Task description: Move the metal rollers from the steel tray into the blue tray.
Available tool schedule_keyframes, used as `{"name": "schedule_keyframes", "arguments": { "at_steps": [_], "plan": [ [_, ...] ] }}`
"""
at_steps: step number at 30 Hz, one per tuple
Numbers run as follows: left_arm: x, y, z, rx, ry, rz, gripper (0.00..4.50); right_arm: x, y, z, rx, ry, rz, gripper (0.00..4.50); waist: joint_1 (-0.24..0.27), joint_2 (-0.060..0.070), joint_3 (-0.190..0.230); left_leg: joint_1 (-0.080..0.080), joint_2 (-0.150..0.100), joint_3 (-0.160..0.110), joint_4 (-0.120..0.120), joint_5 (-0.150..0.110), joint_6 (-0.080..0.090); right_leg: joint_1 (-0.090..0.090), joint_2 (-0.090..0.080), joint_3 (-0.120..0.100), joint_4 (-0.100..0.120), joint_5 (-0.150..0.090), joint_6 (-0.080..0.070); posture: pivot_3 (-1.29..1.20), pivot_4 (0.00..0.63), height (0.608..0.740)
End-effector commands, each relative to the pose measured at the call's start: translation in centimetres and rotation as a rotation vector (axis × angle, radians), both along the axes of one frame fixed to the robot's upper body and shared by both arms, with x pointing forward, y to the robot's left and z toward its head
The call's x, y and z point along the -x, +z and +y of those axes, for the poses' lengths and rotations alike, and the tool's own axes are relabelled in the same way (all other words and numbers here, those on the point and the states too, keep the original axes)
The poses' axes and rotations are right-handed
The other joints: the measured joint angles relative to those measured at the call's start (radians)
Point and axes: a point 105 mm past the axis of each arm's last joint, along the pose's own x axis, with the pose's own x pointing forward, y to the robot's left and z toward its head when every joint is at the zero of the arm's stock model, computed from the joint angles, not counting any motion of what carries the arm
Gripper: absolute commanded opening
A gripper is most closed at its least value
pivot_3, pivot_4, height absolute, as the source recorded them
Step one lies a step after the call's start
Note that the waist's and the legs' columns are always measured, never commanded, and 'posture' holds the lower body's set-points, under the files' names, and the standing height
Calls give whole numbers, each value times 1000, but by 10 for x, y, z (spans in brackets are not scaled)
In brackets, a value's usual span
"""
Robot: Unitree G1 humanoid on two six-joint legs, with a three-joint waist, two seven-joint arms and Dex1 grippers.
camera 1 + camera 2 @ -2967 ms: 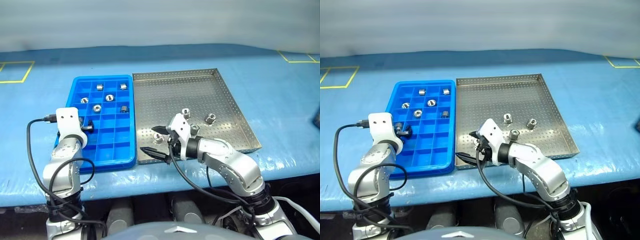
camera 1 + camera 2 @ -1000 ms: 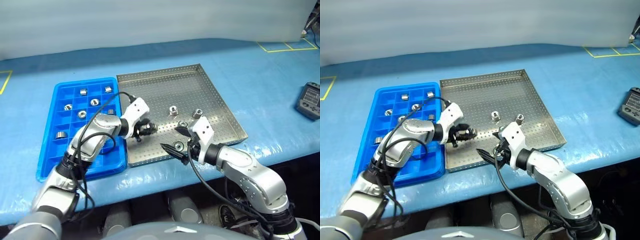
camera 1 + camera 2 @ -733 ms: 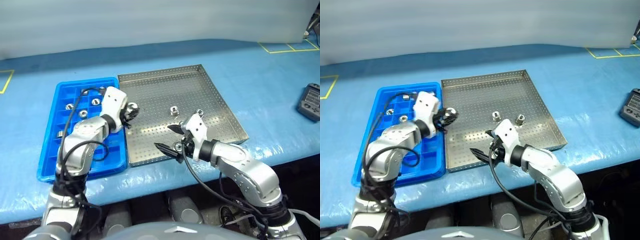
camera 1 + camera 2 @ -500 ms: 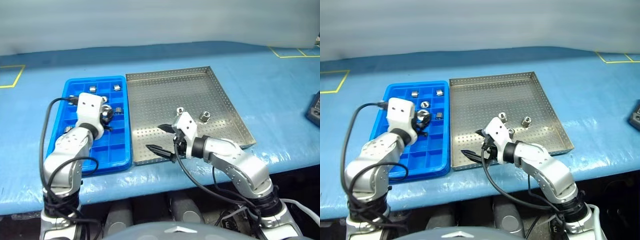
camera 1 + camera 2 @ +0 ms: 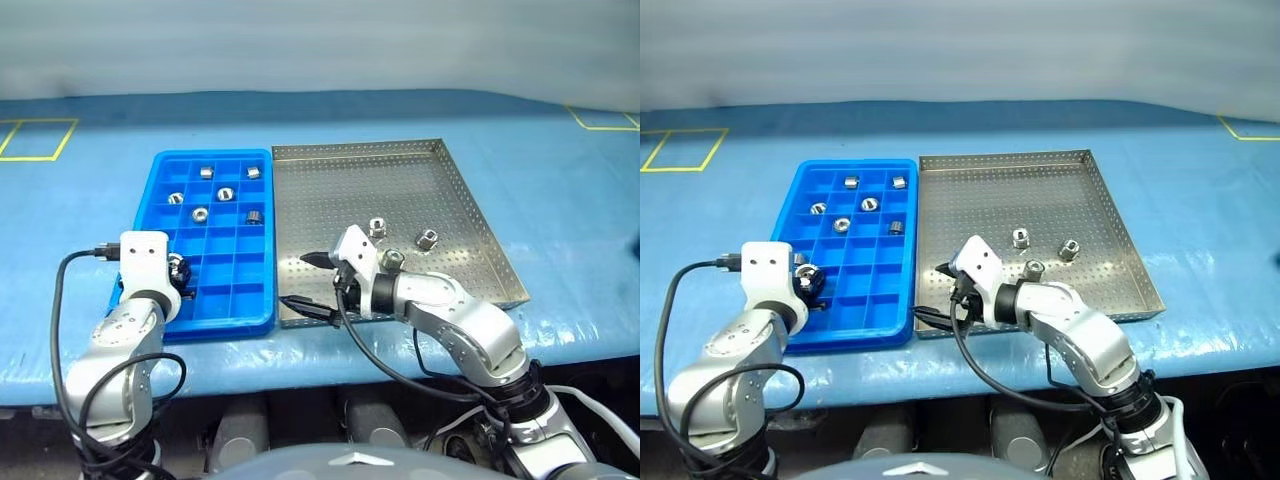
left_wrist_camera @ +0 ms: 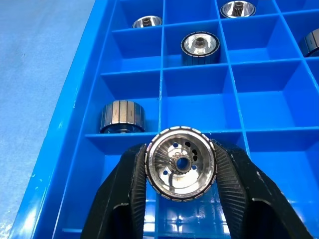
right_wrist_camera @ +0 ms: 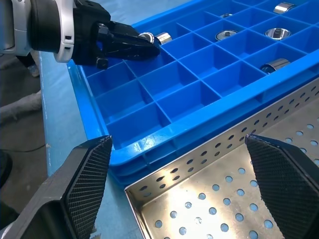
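The blue tray (image 5: 215, 328) lies on the left with several metal rollers (image 5: 224, 194) in its far compartments. My left gripper (image 5: 180, 272) hovers over its near-left compartments, shut on one roller (image 6: 180, 163), hollow face toward the wrist camera. Another roller (image 6: 122, 118) lies on its side in the compartment just beyond it. The steel tray (image 5: 400, 185) sits beside the blue tray on the right and holds three rollers (image 5: 378, 227) (image 5: 426, 238) (image 5: 392, 260). My right gripper (image 5: 305, 282) stands open over the steel tray's near-left corner, pointing toward the blue tray, with nothing between its fingers.
Both trays rest on a blue-covered table whose front edge (image 5: 330, 350) runs just below them. Yellow tape marks show at the far left (image 5: 40, 140) and far right (image 5: 600, 118). Black cables (image 5: 60, 300) loop from both wrists.
My left gripper carried a roller from the steel tray leftward to the blue tray's near-left compartments. The camera view swung. The right gripper stayed open, shifting slightly left.
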Motion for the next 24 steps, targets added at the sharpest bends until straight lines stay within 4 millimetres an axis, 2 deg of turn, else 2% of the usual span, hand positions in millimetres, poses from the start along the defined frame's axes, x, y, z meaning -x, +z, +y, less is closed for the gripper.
{"name": "schedule_keyframes", "arguments": {
  "at_steps": [1, 4, 8, 9, 12, 16, 19, 22, 24],
  "plan": [
    [3, -4, -1, 22, 5, 13, 2025, 3, 10, 1, -36, 6, -33, 4500, 0, 0, 0, 0, 0, 0, 0, 0, 0, 0, 0, 0, 0, 0, 0, 18, 150, 740],
    [2, -5, -4, 39, -9, 14, 2997, 3, 9, -1, -37, -8, -32, 4500, -1, 0, 0, 0, 0, 0, 0, 0, 0, 0, 0, 0, 0, 0, 0, 1, 150, 740],
    [-4, 3, -7, 37, -39, -18, 4321, 2, 10, -7, -35, -39, -36, 4500, 1, 0, 0, 0, 0, 0, 0, 0, 0, 0, 0, 0, 0, -1, -1, -12, 150, 740],
    [-7, 9, -9, 39, -52, -47, 4441, 2, 10, -10, -32, -52, -38, 4500, 1, 0, 0, 0, 0, 0, 1, 0, 0, 0, 0, 0, 0, -1, -2, -30, 150, 740],
    [-24, 41, -27, 45, -199, -183, 4441, -2, 11, -25, -14, -116, -51, 4500, 2, -1, 0, -1, -1, 0, 2, 0, 0, 1, -1, 0, -1, -2, -4, -56, 150, 740],
    [-46, 68, -50, 91, -375, -265, 4441, -6, 11, -48, 15, -214, -65, 4500, -11, -1, 0, -1, -1, 1, 4, 0, 0, 1, -1, 1, -1, -2, -3, -102, 150, 740],
    [-61, 75, -63, 109, -461, -266, 4441, -7, 10, -62, 41, -272, -72, 4500, -31, -1, 0, -1, -1, 1, 3, 0, 0, 1, -1, 1, -1, -2, -3, -145, 150, 740],
    [-83, 83, -91, 141, -586, -263, 4441, -10, 9, -80, 68, -361, -87, 4500, -48, -1, 0, -1, -1, 1, 2, 0, 0, 0, 0, 1, -1, 0, 0, -180, 150, 740],
    [-95, 86, -108, 158, -648, -263, 4441, -10, 10, -85, 72, -391, -95, 4500, -60, -1, 0, -2, -1, 0, 3, 0, 0, 0, 0, 1, -1, 0, 0, -214, 150, 740]
  ]
}}
